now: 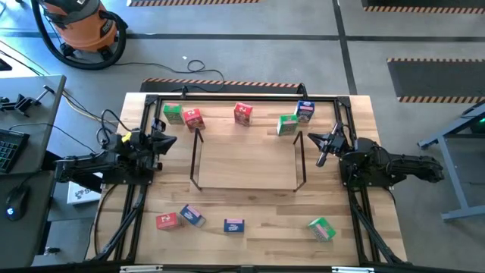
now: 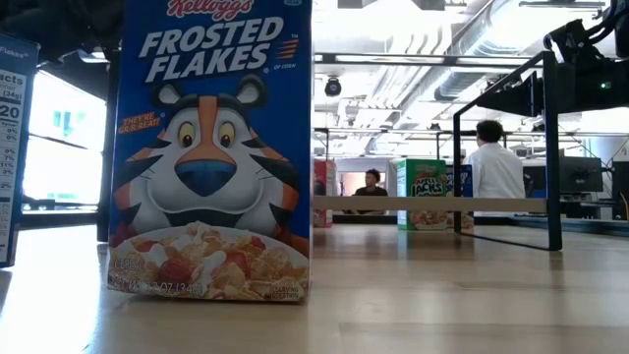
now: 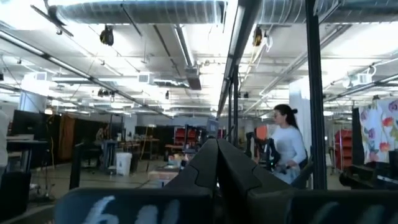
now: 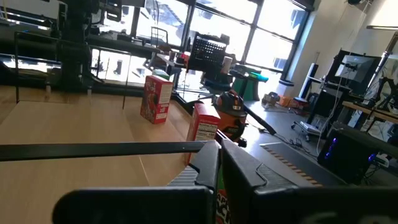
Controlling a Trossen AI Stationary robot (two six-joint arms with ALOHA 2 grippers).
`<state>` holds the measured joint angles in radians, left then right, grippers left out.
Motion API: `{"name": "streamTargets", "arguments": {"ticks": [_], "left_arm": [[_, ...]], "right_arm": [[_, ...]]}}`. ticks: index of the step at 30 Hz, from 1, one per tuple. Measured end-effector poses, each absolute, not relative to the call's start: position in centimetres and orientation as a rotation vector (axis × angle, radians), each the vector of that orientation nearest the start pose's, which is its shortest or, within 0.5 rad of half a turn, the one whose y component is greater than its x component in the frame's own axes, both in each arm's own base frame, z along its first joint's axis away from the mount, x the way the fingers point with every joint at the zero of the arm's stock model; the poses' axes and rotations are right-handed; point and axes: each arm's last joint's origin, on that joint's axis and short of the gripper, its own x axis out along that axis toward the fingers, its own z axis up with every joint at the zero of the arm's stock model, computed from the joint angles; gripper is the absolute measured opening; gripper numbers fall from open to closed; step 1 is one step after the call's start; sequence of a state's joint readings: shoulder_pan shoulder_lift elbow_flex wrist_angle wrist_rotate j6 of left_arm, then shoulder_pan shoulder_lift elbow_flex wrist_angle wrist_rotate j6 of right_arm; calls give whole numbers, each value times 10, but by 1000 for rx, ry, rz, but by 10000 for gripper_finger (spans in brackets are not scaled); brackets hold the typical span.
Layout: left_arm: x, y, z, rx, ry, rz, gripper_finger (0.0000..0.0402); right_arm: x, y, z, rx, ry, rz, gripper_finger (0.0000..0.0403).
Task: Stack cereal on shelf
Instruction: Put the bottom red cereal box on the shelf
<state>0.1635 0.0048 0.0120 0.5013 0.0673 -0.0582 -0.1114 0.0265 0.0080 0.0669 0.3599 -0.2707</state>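
1. Here, seen from above, a wooden table (image 1: 250, 163) holds a low black wire shelf (image 1: 248, 161) at its middle, and nothing sits inside the shelf.
2. Nearest the camera edge of the table, on the near side of the shelf, four small cereal boxes lie well apart from it: a red box (image 1: 166, 221) and a blue box (image 1: 192, 216) just beside each other, another blue box (image 1: 234, 225), and a green box (image 1: 322, 228).
3. The left gripper (image 1: 168, 141) hangs just off the shelf's left end, fingers pressed together and holding nothing.
4. The right gripper (image 1: 321, 142) hangs just off the shelf's right end, also closed and empty.
5. Beyond the shelf, along the far edge, stand five more boxes: a green one (image 1: 173, 114) touching a red one (image 1: 194, 119), a lone red one (image 1: 243, 113), then a green one (image 1: 287, 124) beside a blue one (image 1: 305, 111).
6. The table-level camera is partly filled by the Frosted Flakes box (image 2: 209, 147) standing upright close to the lens.
7. Beyond the table, people (image 2: 494, 169) stand in the room.
8. No stacking appears to have begun, judging by the bare shelf.
9. Risks from here: a closed gripper coming down on a box would knock it over rather than grasp it, so the fingers need to open first.
10. The paired boxes sit so close that reaching for one may push its neighbour.
11. Both grippers hover near the shelf's end posts, so a careless swing could snag the thin wire and drag the shelf.
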Motion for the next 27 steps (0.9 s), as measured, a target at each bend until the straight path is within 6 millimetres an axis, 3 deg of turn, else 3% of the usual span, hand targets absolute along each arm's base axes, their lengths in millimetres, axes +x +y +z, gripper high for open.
{"name": "streamTargets", "arguments": {"ticks": [16,24,27], "left_arm": [[85,12,212,-214,-489,15,1],[95,9,199,-299,-312,-113,1],[97,9,202,-255,-338,-120,1]], "right_arm": [[95,-21,171,-259,15,-475,7],[95,-21,171,-259,15,-475,7],[95,-21,171,-259,15,-475,7]]}}
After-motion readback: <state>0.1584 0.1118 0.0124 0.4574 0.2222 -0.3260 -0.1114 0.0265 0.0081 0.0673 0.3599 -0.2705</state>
